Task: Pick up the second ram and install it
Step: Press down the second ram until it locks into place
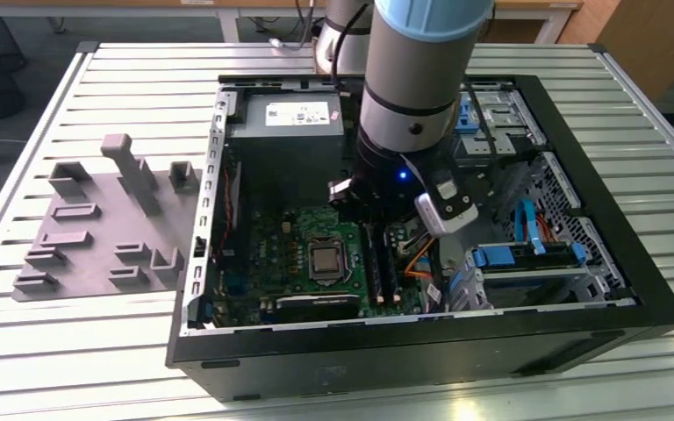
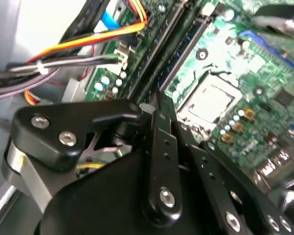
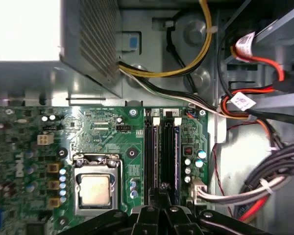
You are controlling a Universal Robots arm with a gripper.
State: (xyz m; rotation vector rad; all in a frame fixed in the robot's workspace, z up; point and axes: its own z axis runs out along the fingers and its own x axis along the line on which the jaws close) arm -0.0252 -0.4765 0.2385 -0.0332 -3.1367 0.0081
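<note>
Second ram (image 3: pixel 176 152): probably the thin bluish strip standing on edge in the memory slots (image 3: pixel 162 156), directly under the gripper (the strips lie close together, so which one it is stays uncertain).
Step in hand: judged to be the install, not the pick-up; the gripper is down at the slots and well apart from the grey holder blocks (image 1: pixel 103 228) outside the case.
What seating calls for: probably a straight push along the slot line with even pressure, so that the stick goes in level and does not tip.
Gripper (image 3: pixel 164 188): the fingers are drawn together to a narrow tip just above the slots. They do not pinch the stick; whether they rest on its top edge cannot be told.
Gripper, second wrist view (image 2: pixel 159 100): the black linkage converges on one point over the slots.
Arm pose: in the exterior view the arm stands nearly upright inside the open computer case (image 1: pixel 653 307), with the gripper (image 1: pixel 367 219) pointing down at the motherboard (image 3: pixel 103 127).
Beside the gripper: the processor socket (image 3: pixel 94 188) lies close on one side.
Other side of the gripper: a bundle of cables (image 3: pixel 245 191) lies near but apart.
</note>
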